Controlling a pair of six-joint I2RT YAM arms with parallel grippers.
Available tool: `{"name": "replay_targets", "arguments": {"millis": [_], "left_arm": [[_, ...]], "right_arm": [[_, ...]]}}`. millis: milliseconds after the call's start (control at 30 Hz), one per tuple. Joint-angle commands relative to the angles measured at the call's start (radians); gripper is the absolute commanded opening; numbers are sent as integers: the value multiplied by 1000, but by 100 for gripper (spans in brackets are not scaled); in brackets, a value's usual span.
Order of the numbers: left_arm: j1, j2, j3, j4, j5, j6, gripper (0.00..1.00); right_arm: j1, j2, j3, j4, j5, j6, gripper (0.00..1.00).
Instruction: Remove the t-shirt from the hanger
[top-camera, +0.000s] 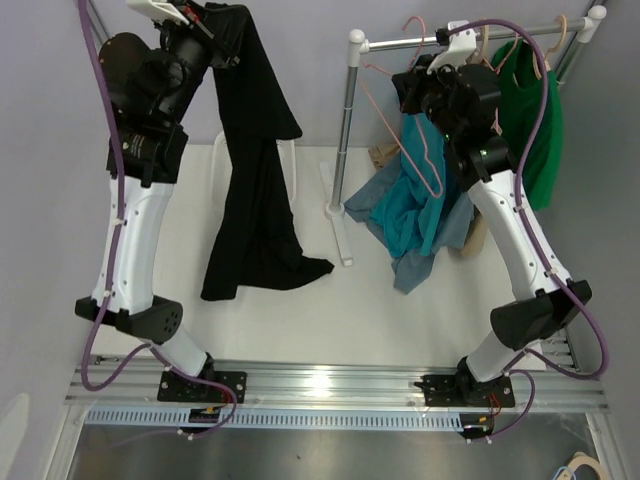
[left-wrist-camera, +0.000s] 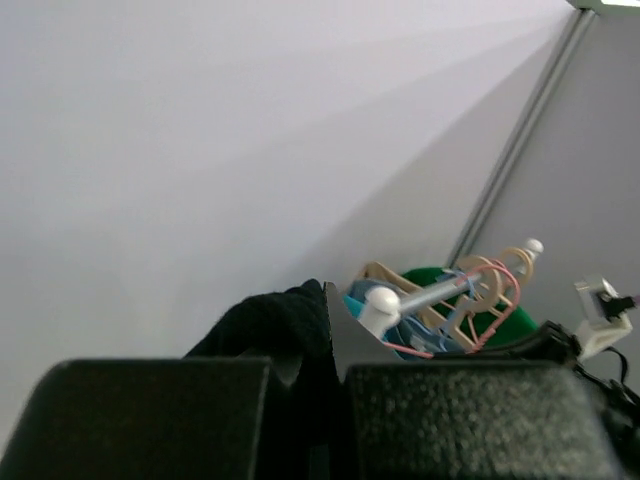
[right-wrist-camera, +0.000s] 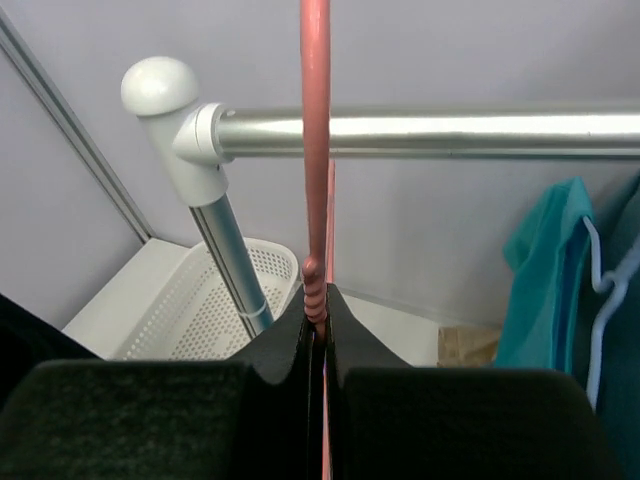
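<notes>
Black t-shirt (top-camera: 255, 200) hangs free at upper left, pinched in the closed left hand (left-wrist-camera: 328, 385). The right hand (right-wrist-camera: 318, 340), clamped on the pink hanger (right-wrist-camera: 315, 150) at upper right, holds it apart.

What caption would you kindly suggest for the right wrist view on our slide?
Right gripper shut on a pink hanger that crosses the metal rail, with a white basket behind.
</notes>
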Motion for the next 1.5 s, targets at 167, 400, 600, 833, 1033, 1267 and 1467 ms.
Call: {"name": "replay_targets", "arguments": {"millis": [167, 400, 600, 833, 1033, 1267, 1467], "left_arm": [[239, 188, 170, 347, 73, -95, 1], [408, 358, 178, 504, 148, -316, 1], [408, 445, 58, 527, 199, -321, 1], [293, 281, -359, 430, 121, -215, 1], [218, 235, -603, 445, 177, -267, 1], [178, 230, -720, 380, 124, -301, 1], [190, 296, -615, 75, -51, -293, 3]], "right_arm": [[-20, 131, 155, 47, -87, -16, 0], [-20, 207, 199, 47, -106, -8, 0], [-12, 206, 149, 61, -109, 9, 0], [3, 189, 98, 64, -94, 18, 0], [5, 189, 104, 36, -95, 18, 0], [5, 187, 104, 15, -103, 12, 0], [6, 221, 166, -17, -123, 10, 0]]}}
